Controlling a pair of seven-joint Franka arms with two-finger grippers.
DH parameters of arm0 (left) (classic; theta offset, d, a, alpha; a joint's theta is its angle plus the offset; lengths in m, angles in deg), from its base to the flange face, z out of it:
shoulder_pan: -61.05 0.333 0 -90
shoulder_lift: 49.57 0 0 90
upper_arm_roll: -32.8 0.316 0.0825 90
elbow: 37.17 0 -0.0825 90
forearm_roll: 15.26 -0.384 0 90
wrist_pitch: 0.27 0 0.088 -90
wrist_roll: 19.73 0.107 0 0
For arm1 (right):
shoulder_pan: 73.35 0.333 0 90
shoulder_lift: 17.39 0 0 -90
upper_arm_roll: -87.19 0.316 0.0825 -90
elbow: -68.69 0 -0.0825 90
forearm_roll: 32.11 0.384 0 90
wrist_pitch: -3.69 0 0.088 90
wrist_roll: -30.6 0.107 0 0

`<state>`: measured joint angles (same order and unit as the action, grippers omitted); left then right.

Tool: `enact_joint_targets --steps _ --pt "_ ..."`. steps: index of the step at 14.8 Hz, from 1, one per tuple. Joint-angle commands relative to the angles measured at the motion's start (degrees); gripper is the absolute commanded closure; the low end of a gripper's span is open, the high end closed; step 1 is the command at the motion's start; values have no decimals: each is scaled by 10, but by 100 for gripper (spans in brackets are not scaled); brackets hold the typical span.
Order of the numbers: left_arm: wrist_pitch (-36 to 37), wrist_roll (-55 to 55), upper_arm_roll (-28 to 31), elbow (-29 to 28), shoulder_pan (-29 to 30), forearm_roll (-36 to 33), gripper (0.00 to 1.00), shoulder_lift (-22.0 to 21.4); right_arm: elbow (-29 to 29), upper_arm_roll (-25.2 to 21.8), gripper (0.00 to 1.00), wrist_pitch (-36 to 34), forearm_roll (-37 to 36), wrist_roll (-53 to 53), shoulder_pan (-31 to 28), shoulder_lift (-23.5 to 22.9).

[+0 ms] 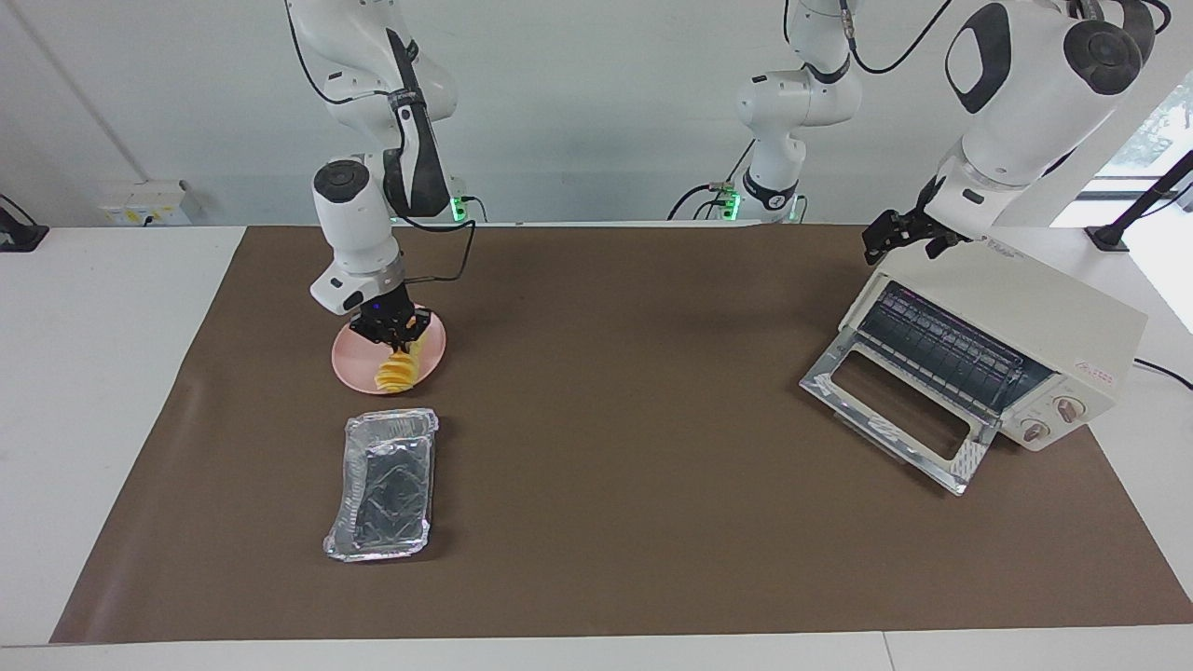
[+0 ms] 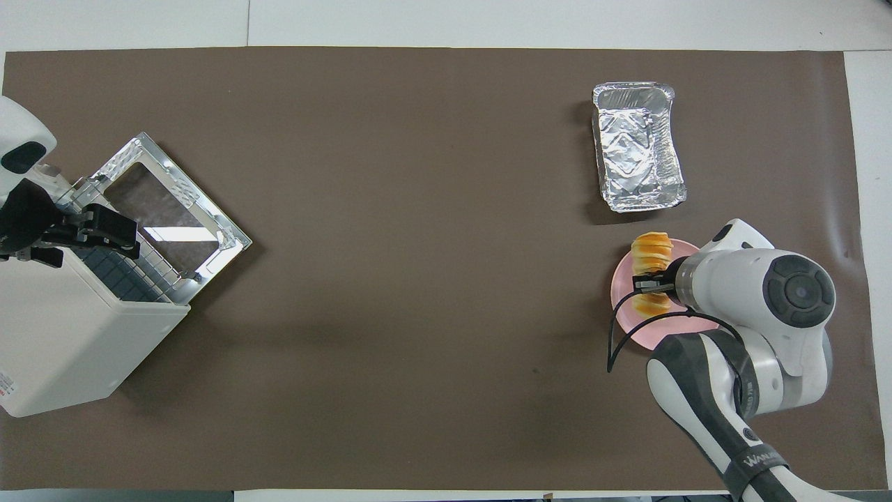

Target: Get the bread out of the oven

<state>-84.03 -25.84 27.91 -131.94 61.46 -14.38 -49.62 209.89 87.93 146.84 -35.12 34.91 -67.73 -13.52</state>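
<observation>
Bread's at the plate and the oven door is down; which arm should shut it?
Probably left: its pincer hangs over the oven above the open door. The right pincer is at the bread on the pink plate.

A: what's sitting on the table (image 1: 93,391) rn?

B: a brown mat (image 1: 596,447) is covering most of it. The oven (image 1: 1016,359) is sitting at the left arm's end, door hanging open. Pink plate (image 1: 359,377) and foil tray (image 1: 384,485) are lying at the right arm's end, tray farther from the robots.
</observation>
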Motion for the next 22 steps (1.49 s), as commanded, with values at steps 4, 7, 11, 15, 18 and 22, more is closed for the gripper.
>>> enact_joint_targets --steps 4,7,11,15,18,22 --pt "0 4 -5 -7 9 6 0 -12 -8 5 0 -9 7 2 -6 4" --pt "0 4 -5 -7 9 6 0 -12 -83 4 0 -100 7 1 -7 3" --pt "0 4 -5 -8 9 6 0 -12 -198 3 0 -217 8 -42 -42 -5" --pt "0 4 -5 -7 9 6 0 -12 -328 1 0 -361 31 -155 -88 -19" --pt "0 4 -5 -8 9 6 0 -12 -430 0 0 -502 38 -174 -95 -24" --pt "0 4 -5 -8 9 6 0 -12 -503 0 0 -604 38 -179 -97 -23"
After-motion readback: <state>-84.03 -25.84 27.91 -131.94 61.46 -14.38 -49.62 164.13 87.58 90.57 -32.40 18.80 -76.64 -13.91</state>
